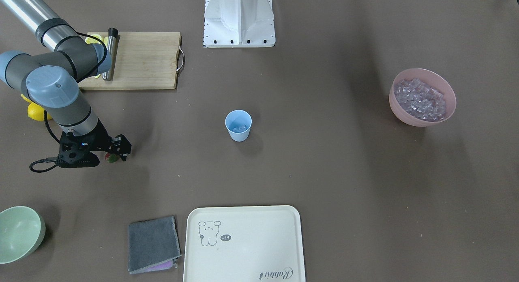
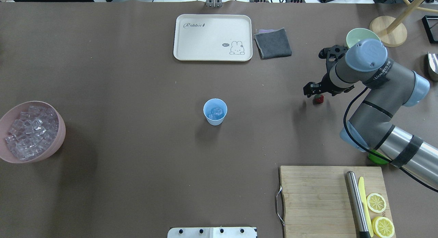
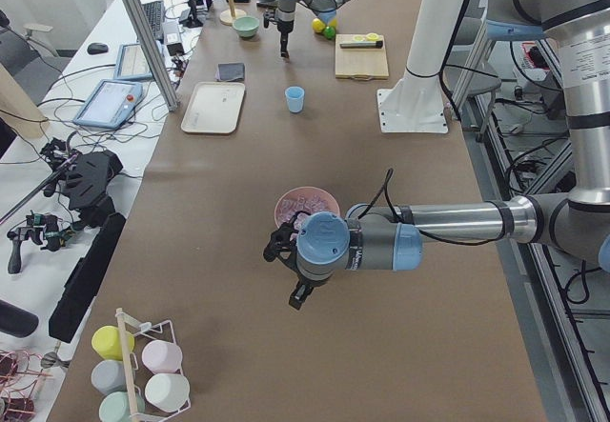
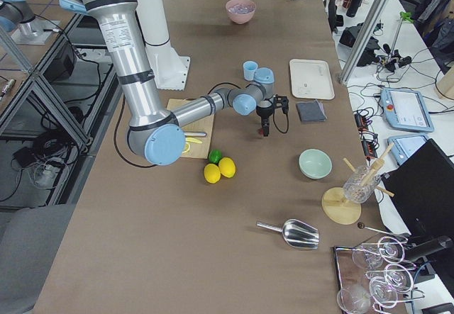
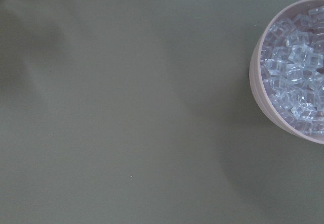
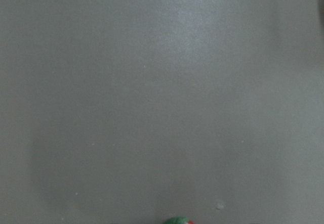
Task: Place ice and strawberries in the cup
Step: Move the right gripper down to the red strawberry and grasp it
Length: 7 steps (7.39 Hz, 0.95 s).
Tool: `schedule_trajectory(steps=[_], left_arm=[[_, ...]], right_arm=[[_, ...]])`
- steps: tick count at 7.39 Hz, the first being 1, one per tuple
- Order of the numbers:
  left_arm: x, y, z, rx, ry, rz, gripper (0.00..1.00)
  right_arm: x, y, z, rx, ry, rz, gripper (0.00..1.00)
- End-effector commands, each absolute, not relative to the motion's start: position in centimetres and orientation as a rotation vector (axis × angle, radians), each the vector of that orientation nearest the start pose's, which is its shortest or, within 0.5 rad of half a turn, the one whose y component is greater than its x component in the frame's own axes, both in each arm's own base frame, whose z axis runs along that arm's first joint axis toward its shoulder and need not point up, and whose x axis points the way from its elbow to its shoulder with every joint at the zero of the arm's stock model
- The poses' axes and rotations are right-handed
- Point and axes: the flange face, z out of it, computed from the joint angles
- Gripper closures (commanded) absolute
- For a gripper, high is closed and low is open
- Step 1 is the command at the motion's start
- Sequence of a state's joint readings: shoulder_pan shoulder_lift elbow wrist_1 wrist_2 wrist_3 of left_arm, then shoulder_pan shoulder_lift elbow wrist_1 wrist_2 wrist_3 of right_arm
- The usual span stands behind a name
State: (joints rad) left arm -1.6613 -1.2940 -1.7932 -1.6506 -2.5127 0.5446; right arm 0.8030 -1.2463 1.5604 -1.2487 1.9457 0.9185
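Observation:
The light-blue cup (image 2: 215,112) stands mid-table with a few cubes of ice (image 2: 217,111) inside. Most of the ice (image 1: 419,98) fills a pink bowl (image 2: 61,128) at the robot's far left, also seen in the left wrist view as ice (image 5: 296,77). The strawberry (image 2: 319,99) sits on the table at the right. My right gripper (image 2: 317,94) is low over it and looks open. One finger (image 1: 123,149) shows beside the berry (image 1: 111,157); the other is hidden. My left gripper (image 3: 297,293) hangs near the pink bowl, and I cannot tell its state.
A wooden board (image 2: 314,200) with lemon slices (image 2: 376,202) and a steel rod (image 2: 356,203) lies near right. Whole lemons (image 4: 220,169) and a lime (image 4: 215,156) sit by it. A cream tray (image 2: 212,37), grey cloth (image 2: 272,42) and pale green bowl (image 1: 18,233) line the far edge.

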Motion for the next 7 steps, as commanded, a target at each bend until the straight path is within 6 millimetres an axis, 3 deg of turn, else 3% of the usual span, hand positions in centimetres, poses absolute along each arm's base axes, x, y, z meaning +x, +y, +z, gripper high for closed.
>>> schedule_trajectory(steps=[1, 3, 4, 6, 7], left_arm=[[-8.7, -37.2, 64.7, 0.322, 0.894, 0.433, 0.00], [-8.7, -37.2, 64.7, 0.322, 0.894, 0.433, 0.00], [-8.7, -37.2, 64.7, 0.322, 0.894, 0.432, 0.00], [-8.7, -37.2, 64.7, 0.322, 0.894, 0.433, 0.00], [-8.7, -37.1, 64.7, 0.322, 0.894, 0.433, 0.00]], right_arm=[[-37.9, -52.5, 46.5, 0.138, -0.704, 0.021, 0.39], [-38.0, -52.4, 46.1, 0.143, -0.710, 0.019, 0.85], [-38.0, -52.2, 45.3, 0.153, -0.720, 0.013, 1.00], [-38.1, -52.2, 42.0, 0.177, -0.758, 0.010, 1.00], [-38.8, -52.7, 38.4, 0.172, -0.778, 0.060, 1.00]])
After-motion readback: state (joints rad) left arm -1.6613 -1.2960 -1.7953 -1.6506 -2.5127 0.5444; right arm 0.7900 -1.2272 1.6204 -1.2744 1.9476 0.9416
